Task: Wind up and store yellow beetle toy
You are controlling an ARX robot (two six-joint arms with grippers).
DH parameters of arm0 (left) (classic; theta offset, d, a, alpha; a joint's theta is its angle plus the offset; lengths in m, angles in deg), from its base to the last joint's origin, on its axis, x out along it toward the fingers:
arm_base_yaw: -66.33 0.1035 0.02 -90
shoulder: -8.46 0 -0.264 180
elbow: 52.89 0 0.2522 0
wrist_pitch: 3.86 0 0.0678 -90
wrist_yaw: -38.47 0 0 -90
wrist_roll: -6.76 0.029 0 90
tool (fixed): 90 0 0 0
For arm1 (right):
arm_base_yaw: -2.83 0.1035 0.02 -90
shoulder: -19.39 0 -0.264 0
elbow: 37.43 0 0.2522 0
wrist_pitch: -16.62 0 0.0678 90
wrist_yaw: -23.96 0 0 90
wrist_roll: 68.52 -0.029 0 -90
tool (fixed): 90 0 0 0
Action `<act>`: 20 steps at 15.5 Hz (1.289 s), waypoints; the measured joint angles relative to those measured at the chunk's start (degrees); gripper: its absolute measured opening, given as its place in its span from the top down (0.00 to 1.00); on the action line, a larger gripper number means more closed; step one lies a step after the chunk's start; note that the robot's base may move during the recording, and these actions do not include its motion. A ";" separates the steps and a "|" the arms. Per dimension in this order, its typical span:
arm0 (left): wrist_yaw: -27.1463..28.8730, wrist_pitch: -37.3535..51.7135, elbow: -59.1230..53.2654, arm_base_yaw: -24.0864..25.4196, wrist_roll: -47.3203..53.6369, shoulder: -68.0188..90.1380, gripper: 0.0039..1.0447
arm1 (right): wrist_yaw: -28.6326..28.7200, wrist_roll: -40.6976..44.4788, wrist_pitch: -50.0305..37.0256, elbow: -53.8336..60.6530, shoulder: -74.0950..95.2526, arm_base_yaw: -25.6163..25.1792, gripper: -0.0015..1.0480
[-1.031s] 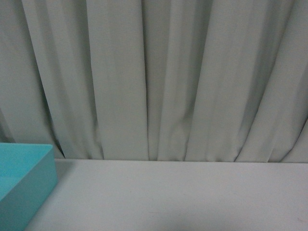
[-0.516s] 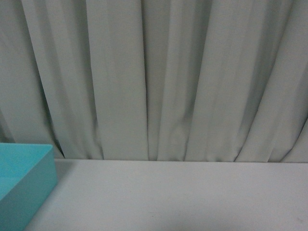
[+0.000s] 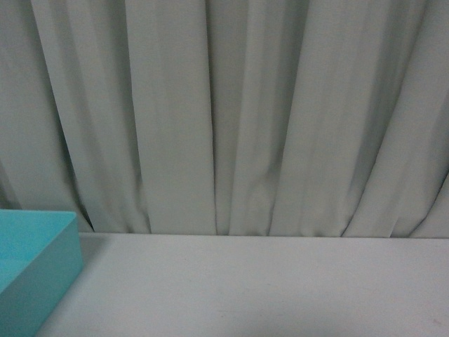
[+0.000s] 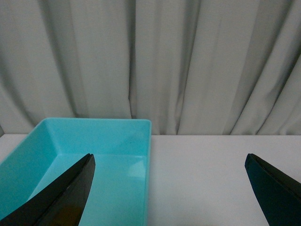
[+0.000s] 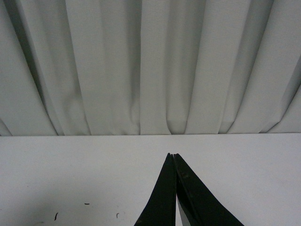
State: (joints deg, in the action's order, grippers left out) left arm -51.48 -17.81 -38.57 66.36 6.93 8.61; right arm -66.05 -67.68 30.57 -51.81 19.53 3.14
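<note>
Currently the left gripper (image 4: 169, 157) is spread wide over the table (image 4: 221, 160), with one finger in front of the teal bin (image 4: 94, 123). The right gripper (image 5: 172, 156) is pressed closed, tips touching. Where the toy is, I cannot tell. A curtain (image 3: 245, 112) hangs behind.

One white table (image 3: 245, 288). One turquoise bin (image 3: 49, 281), on the table's left side. One pleated grey curtain (image 3: 245, 119), behind the table. Two black grippers over the table: the left gripper (image 4: 169, 157) and the right gripper (image 5: 173, 155).
</note>
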 joint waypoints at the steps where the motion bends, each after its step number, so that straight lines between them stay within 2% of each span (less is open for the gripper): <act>1: 0.00 0.00 0.00 0.00 0.00 0.00 0.06 | -0.02 0.00 0.02 0.00 0.00 0.00 0.90; 2: 0.00 0.02 0.00 0.00 0.00 -0.02 0.06 | 0.00 0.00 0.02 0.00 0.00 0.00 0.77; 5: -0.02 0.00 0.00 0.00 0.00 0.00 0.06 | 0.00 0.00 0.02 0.00 0.00 0.00 0.65; 11: -0.02 0.00 0.00 0.00 -0.02 0.00 0.06 | 0.00 0.00 0.02 0.00 0.00 0.00 0.05; 12: -0.02 0.00 0.00 0.00 0.00 0.00 0.06 | 0.00 0.00 0.02 0.00 0.00 0.00 0.06; 13: 19.02 -20.13 10.23 -8.46 -12.96 14.27 0.06 | 0.13 0.00 0.00 0.00 0.00 0.00 0.06; 14: 20.90 -18.93 10.54 -6.43 -15.72 14.27 0.06 | -0.17 -0.02 0.07 0.00 0.00 -0.09 0.06; 18: 9.55 -0.76 12.22 4.98 -13.46 28.81 0.06 | 0.00 0.00 0.04 0.00 0.00 -0.07 0.06; 20: 4.44 11.17 16.15 8.37 -9.75 41.57 0.06 | 0.00 0.00 0.02 0.00 0.00 -0.07 0.06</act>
State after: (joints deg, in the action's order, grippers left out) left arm -47.04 -6.64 -22.42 74.73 -2.82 50.18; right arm -66.05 -67.68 30.59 -51.81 19.53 3.08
